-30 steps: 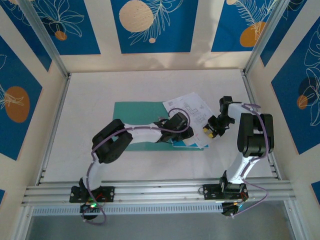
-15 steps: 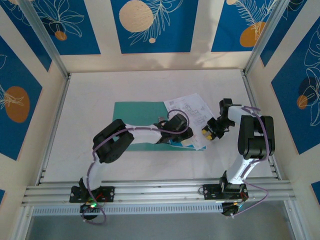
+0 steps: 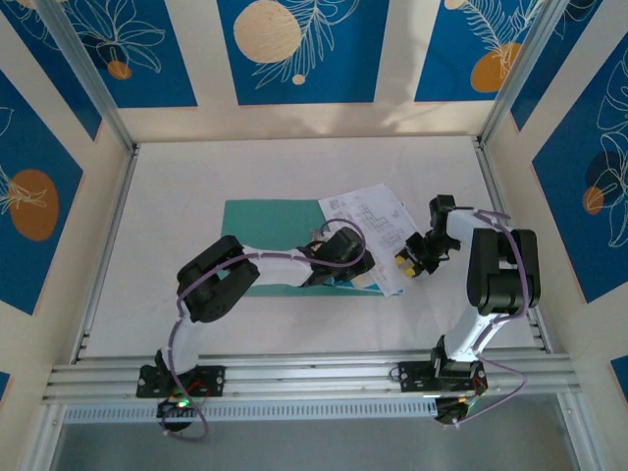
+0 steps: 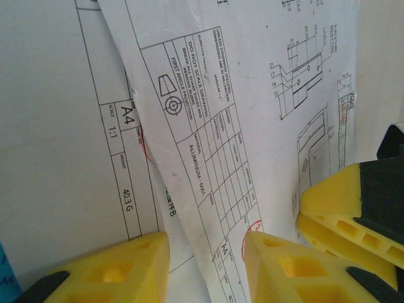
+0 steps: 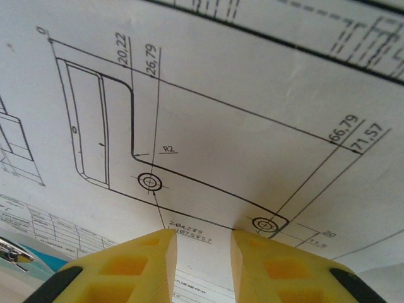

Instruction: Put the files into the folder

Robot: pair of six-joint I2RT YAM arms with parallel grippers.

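Teal-green folder (image 3: 265,224) lies flat on the white counter (image 3: 196,167), its long axis running left to right in the top view. White files (image 3: 371,208), printed with line drawings, overlap the folder's right end. Their long axis runs far to near, skewed so that the near end lies farther right, and one corner juts past the folder's far edge. Left pincer (image 3: 339,263) sits over the near-left part of the sheets. Its wrist view shows the yellow tips well parted above two overlapping, mutually skewed sheets. Right pincer (image 3: 404,261) sits at the sheets' right edge, just beside the left one. Its wrist view shows the tips narrowly parted, nothing between them, above a dimensioned drawing, with a metal clip (image 5: 11,255) at lower left.
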